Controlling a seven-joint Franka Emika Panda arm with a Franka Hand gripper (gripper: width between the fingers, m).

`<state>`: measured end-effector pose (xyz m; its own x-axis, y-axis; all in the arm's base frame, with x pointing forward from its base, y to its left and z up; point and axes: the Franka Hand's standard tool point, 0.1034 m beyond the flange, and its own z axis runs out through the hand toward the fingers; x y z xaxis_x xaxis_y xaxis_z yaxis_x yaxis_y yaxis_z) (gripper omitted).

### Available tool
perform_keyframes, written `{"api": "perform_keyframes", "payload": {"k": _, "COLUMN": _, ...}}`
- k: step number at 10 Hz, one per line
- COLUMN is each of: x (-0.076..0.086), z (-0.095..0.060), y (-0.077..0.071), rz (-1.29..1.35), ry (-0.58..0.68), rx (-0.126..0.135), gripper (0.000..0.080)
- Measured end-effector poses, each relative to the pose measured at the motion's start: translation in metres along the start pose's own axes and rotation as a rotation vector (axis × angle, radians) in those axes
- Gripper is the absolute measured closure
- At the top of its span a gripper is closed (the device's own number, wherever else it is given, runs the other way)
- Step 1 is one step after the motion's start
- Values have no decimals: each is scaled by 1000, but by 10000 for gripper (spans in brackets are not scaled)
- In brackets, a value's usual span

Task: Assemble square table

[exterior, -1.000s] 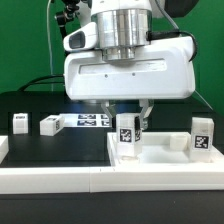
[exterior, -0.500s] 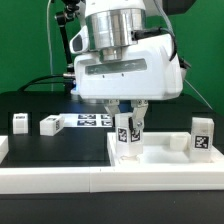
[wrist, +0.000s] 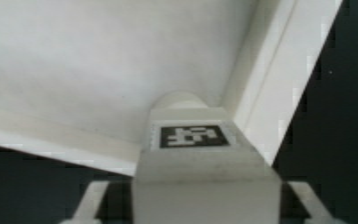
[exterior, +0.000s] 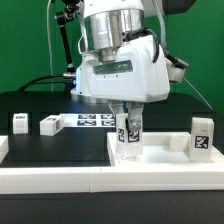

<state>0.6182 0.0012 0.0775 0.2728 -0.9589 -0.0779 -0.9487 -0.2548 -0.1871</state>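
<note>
Gripper (exterior: 128, 124), two slim fingers below a bulky, smooth white housing, pinches a small white block leg (exterior: 127, 139) from both sides and holds it upright. The leg is a squarish plastic post with a black-and-white square tag on its face. Its lower end sits low over the square table's slab (exterior: 165, 158), a flat, matte white plastic panel; the pictures do not show whether the two touch.

In the wrist view, the leg (wrist: 195, 165) has a rounded far end that points into a corner of the slab (wrist: 105, 70), close beside the raised rim (wrist: 274, 70), a straight, narrow ridge.

Toward the exterior view's right, another tagged leg (exterior: 201, 138) stands upright by the slab's edge. Toward the exterior view's left, two more small legs (exterior: 19, 122) (exterior: 48, 124) lie well apart from the slab on the black table surface (exterior: 60, 145). Just beyond them lies the flat marker board (exterior: 92, 120). A long white rail (exterior: 100, 182) borders the front.
</note>
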Motion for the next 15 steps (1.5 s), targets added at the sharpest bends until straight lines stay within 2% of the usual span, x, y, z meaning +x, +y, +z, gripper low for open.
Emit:
{"api": "perform_keyframes", "payload": {"k": 2, "x": 0, "z": 0, "y": 0, "rz": -28, "ry": 0, "rx": -1, "gripper": 509}}
{"api": "perform_keyframes", "payload": {"k": 3, "x": -2, "z": 1, "y": 1, "rz": -70, "ry": -3, "rx": -9, "gripper": 327}}
{"api": "perform_keyframes", "payload": {"k": 4, "x": -7, "z": 1, "y": 1, "rz": -108, "ry": -13, "rx": -31, "gripper": 212}}
{"api": "perform_keyframes", "payload": {"k": 5, "x": -10, "z": 1, "y": 0, "rz": -189, "ry": -15, "rx": -38, "gripper": 212}}
{"api": "perform_keyframes", "payload": {"k": 6, "x": -12, "z": 1, "y": 0, "rz": -298, "ry": -18, "rx": -45, "gripper": 162}}
{"api": "perform_keyframes", "payload": {"k": 10, "x": -15, "z": -2, "y": -5, "rz": -723, "ry": -24, "rx": -78, "gripper": 151}}
{"api": "perform_keyframes", "payload": {"k": 12, "x": -8, "z": -2, "y": -4, "rz": -903, "ry": -52, "rx": -95, "gripper": 151}}
{"api": "perform_keyframes", "payload": {"k": 15, "x": -8, "z": -1, "y": -4, "rz": -1133, "ry": -64, "rx": -92, "gripper": 151}}
